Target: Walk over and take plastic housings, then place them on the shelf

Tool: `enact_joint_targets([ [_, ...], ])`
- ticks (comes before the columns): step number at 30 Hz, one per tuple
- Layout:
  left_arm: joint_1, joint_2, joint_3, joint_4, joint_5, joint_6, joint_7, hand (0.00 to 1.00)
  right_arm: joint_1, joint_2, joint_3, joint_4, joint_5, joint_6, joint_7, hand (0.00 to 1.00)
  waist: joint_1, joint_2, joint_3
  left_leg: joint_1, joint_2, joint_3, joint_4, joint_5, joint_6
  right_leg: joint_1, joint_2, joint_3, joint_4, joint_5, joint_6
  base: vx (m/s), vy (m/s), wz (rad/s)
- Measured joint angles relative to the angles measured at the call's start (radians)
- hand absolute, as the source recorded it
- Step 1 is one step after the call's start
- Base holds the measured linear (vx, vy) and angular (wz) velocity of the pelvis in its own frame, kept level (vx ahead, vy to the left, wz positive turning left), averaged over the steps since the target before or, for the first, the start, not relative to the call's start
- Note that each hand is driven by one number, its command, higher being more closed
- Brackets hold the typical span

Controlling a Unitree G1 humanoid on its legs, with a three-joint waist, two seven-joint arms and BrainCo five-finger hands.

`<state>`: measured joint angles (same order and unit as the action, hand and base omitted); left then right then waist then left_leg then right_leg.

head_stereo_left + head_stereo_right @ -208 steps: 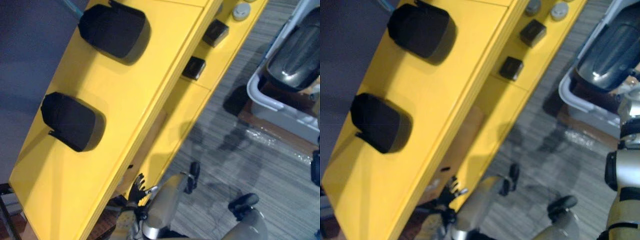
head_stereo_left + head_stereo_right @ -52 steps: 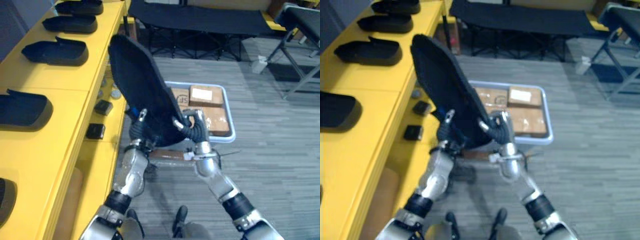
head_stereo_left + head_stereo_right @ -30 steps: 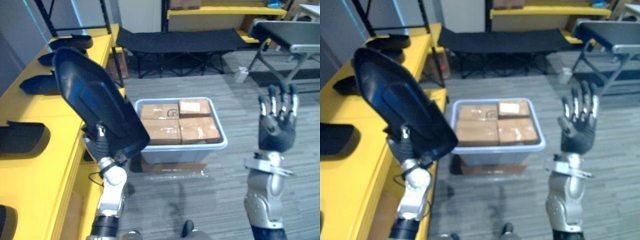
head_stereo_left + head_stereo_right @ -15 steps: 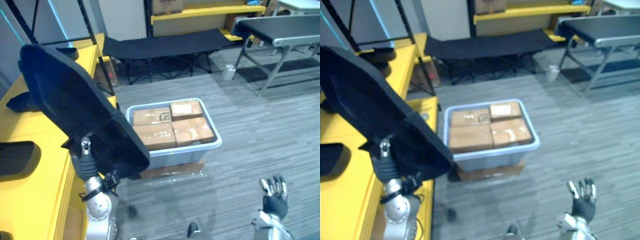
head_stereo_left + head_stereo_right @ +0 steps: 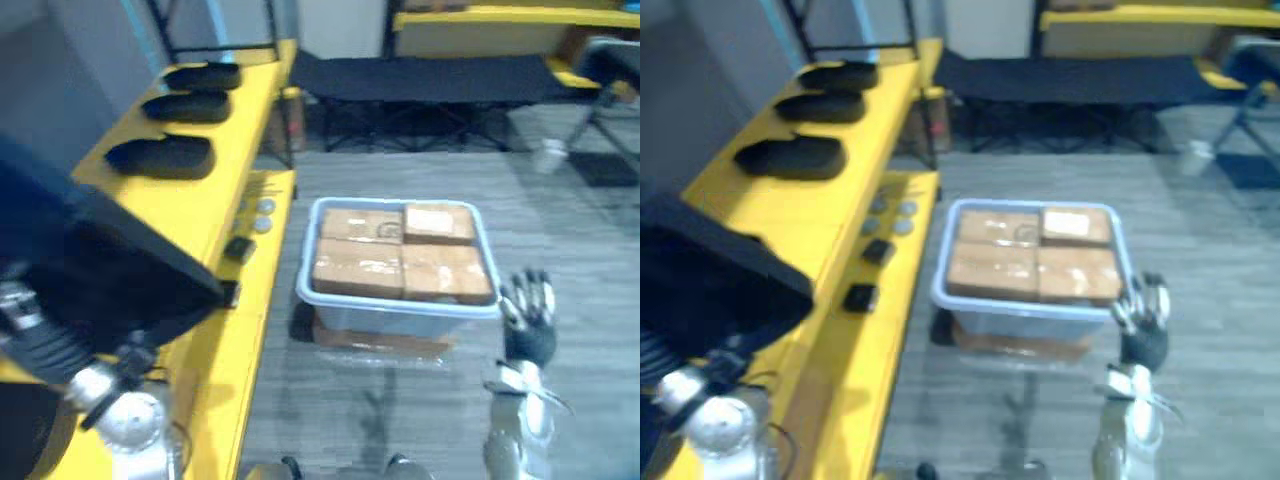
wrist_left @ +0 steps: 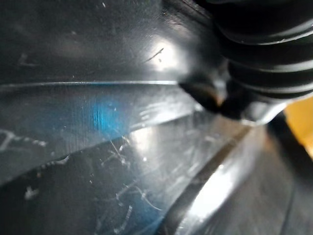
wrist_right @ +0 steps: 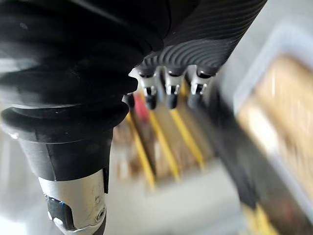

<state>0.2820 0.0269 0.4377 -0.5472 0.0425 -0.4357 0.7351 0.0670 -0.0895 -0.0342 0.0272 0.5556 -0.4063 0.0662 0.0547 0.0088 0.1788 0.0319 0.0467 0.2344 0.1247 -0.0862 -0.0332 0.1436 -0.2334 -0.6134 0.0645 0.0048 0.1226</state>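
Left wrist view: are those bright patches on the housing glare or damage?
Left wrist view: white highlights and a blue sheen sit on the glossy black plastic housing, probably reflected light; fine scratches show too. Left eye view: the bin of boxes throws a dark shadow on the floor at its left.

bin (image 5: 398,318): just ahead-left of the right hand (image 5: 527,322), boxes (image 5: 360,268) inside
shelf (image 5: 215,190): well left of the hand, housings (image 5: 160,155) on top
cot (image 5: 430,75): behind the bin
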Motion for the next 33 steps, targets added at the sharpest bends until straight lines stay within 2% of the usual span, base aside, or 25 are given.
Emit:
enact_joint_targets([
  [1,0.034,-0.012,0.053,-0.015,0.007,-0.001,0.005,1.00,-0.059,0.001,0.064,0.005,-0.042,0.022,-0.020,0.00,0.040,0.000,0.000,0.001,-0.009,-0.040,-0.008,0.006,0.001,0.032,0.003,-0.041,-0.020,0.000,0.000,0.06,0.014,0.80],
  [2,0.046,-0.021,0.071,-0.019,0.007,-0.001,0.005,1.00,-0.090,0.001,0.092,0.015,-0.062,0.029,-0.031,0.00,0.056,-0.002,-0.001,0.001,-0.016,-0.064,-0.014,0.010,0.002,0.044,0.004,-0.060,-0.031,0.000,0.000,0.07,0.036,1.22],
  [3,0.096,-0.062,0.109,-0.021,0.004,-0.006,-0.003,1.00,-0.177,0.002,0.158,0.062,-0.111,0.048,-0.068,0.00,0.118,-0.004,-0.002,-0.001,-0.034,-0.118,-0.022,0.014,0.004,0.083,0.006,-0.106,-0.058,0.000,0.000,0.04,0.029,0.89],
  [4,0.105,-0.070,0.112,-0.021,0.004,-0.008,-0.005,1.00,-0.191,0.003,0.164,0.071,-0.119,0.052,-0.074,0.00,0.130,-0.005,-0.002,0.000,-0.037,-0.125,-0.023,0.015,0.005,0.090,0.006,-0.112,-0.062,0.000,0.000,0.05,0.048,0.93],
  [6,0.158,-0.126,0.142,-0.022,-0.005,-0.027,-0.030,1.00,-0.259,0.015,0.221,0.120,-0.162,0.070,-0.123,0.00,0.188,-0.010,-0.003,-0.001,-0.054,-0.173,-0.025,0.016,0.006,0.124,0.006,-0.144,-0.079,0.000,0.001,0.07,0.051,0.70],
  [7,0.175,-0.144,0.154,-0.022,-0.010,-0.041,-0.045,1.00,-0.276,0.028,0.239,0.126,-0.172,0.074,-0.143,0.00,0.207,-0.012,-0.003,-0.001,-0.062,-0.195,-0.025,0.016,0.006,0.138,0.005,-0.158,-0.081,0.000,0.001,0.05,0.049,0.60],
  [9,0.196,-0.155,0.165,-0.029,-0.046,-0.063,-0.078,1.00,-0.294,0.039,0.251,0.131,-0.185,0.089,-0.160,0.00,0.224,-0.019,-0.003,-0.002,-0.063,-0.199,-0.025,0.015,0.006,0.138,0.004,-0.156,-0.076,0.001,0.001,0.03,0.050,0.20],
  [12,0.192,-0.152,0.177,-0.043,-0.076,-0.081,-0.116,1.00,-0.285,0.034,0.245,0.131,-0.186,0.111,-0.174,0.00,0.218,-0.037,-0.003,-0.008,-0.062,-0.195,-0.009,0.007,0.013,0.136,0.003,-0.150,-0.075,0.001,0.001,0.02,0.034,-0.07],
  [14,0.190,-0.149,0.175,-0.043,-0.068,-0.082,-0.122,1.00,-0.257,0.023,0.215,0.130,-0.185,0.136,-0.161,0.00,0.201,-0.044,-0.007,-0.028,-0.055,-0.182,0.042,-0.024,0.020,0.140,0.006,-0.150,-0.075,0.001,0.001,-0.01,0.033,-0.12],
  [15,0.188,-0.148,0.173,-0.043,-0.061,-0.077,-0.117,1.00,-0.245,0.018,0.206,0.126,-0.185,0.143,-0.151,0.00,0.199,-0.044,-0.007,-0.037,-0.053,-0.171,0.063,-0.032,0.025,0.142,0.007,-0.152,-0.075,0.001,0.001,-0.03,0.033,0.00],
  [17,0.166,-0.137,0.163,-0.042,-0.023,-0.033,-0.103,1.00,-0.175,0.001,0.170,0.086,-0.186,0.149,-0.129,0.00,0.161,-0.043,-0.006,-0.073,-0.056,-0.132,0.116,-0.045,0.041,0.162,0.007,-0.193,-0.075,0.001,0.001,-0.05,0.037,0.37],
  [19,0.142,-0.127,0.140,-0.042,-0.030,-0.012,-0.100,1.00,-0.131,-0.010,0.140,0.072,-0.189,0.149,-0.118,0.00,0.149,-0.043,-0.006,-0.071,-0.057,-0.120,0.102,-0.046,0.043,0.171,0.005,-0.213,-0.070,-0.002,-0.003,-0.08,0.064,0.40],
  [20,0.130,-0.125,0.126,-0.042,-0.045,-0.008,-0.097,1.00,-0.113,-0.010,0.129,0.063,-0.197,0.149,-0.105,0.00,0.149,-0.043,-0.006,-0.068,-0.060,-0.121,0.090,-0.046,0.043,0.168,0.001,-0.213,-0.059,-0.012,-0.015,-0.09,0.069,0.20],
  [24,0.100,-0.113,0.067,-0.042,-0.045,-0.013,-0.121,1.00,-0.104,-0.016,0.129,0.047,-0.209,0.147,-0.063,0.00,0.133,-0.045,-0.005,-0.072,-0.064,-0.115,0.080,-0.051,0.046,0.149,-0.030,-0.208,0.017,-0.070,-0.028,-0.08,0.060,0.23],
  [25,0.086,-0.109,0.035,-0.042,-0.042,-0.023,-0.154,1.00,-0.096,-0.019,0.128,0.042,-0.218,0.141,-0.062,0.00,0.120,-0.045,-0.006,-0.082,-0.069,-0.133,0.078,-0.043,0.049,0.135,-0.036,-0.186,0.052,-0.086,-0.049,-0.05,0.062,0.68],
  [27,0.047,-0.088,-0.023,-0.042,-0.035,-0.039,-0.211,1.00,-0.067,-0.022,0.113,0.017,-0.229,0.117,-0.061,0.00,0.095,-0.048,0.000,-0.090,-0.082,-0.193,0.055,-0.012,0.050,0.115,-0.048,-0.097,0.122,-0.096,-0.064,-0.03,0.055,0.86],
  [29,-0.012,-0.009,-0.076,-0.042,-0.036,-0.050,-0.284,1.00,-0.039,-0.028,0.077,0.016,-0.256,0.074,-0.062,0.00,0.065,-0.058,0.004,-0.085,-0.096,-0.259,-0.009,0.060,0.047,0.041,-0.076,0.026,0.281,-0.126,-0.075,0.04,-0.004,0.99],
  [30,-0.047,0.036,-0.100,-0.041,-0.038,-0.050,-0.306,1.00,-0.038,-0.030,0.060,0.015,-0.278,0.052,-0.062,0.00,0.057,-0.072,0.012,-0.094,-0.110,-0.280,-0.017,0.076,0.046,0.007,-0.101,0.067,0.348,-0.176,-0.064,0.05,-0.056,0.78],
  [32,-0.072,0.056,-0.114,-0.035,-0.043,-0.050,-0.315,1.00,-0.046,-0.035,0.052,0.015,-0.299,0.031,-0.062,0.00,0.053,-0.084,0.023,-0.112,-0.123,-0.282,0.003,0.078,0.047,-0.006,-0.119,0.080,0.374,-0.214,-0.063,0.00,-0.071,0.26],
  [33,-0.098,0.050,-0.138,-0.015,-0.046,-0.050,-0.316,1.00,-0.082,-0.054,0.057,0.015,-0.341,-0.001,-0.059,0.00,0.053,-0.074,0.058,-0.146,-0.125,-0.266,0.056,0.078,0.047,-0.005,-0.114,0.094,0.356,-0.243,-0.055,-0.04,-0.080,-0.02],
])
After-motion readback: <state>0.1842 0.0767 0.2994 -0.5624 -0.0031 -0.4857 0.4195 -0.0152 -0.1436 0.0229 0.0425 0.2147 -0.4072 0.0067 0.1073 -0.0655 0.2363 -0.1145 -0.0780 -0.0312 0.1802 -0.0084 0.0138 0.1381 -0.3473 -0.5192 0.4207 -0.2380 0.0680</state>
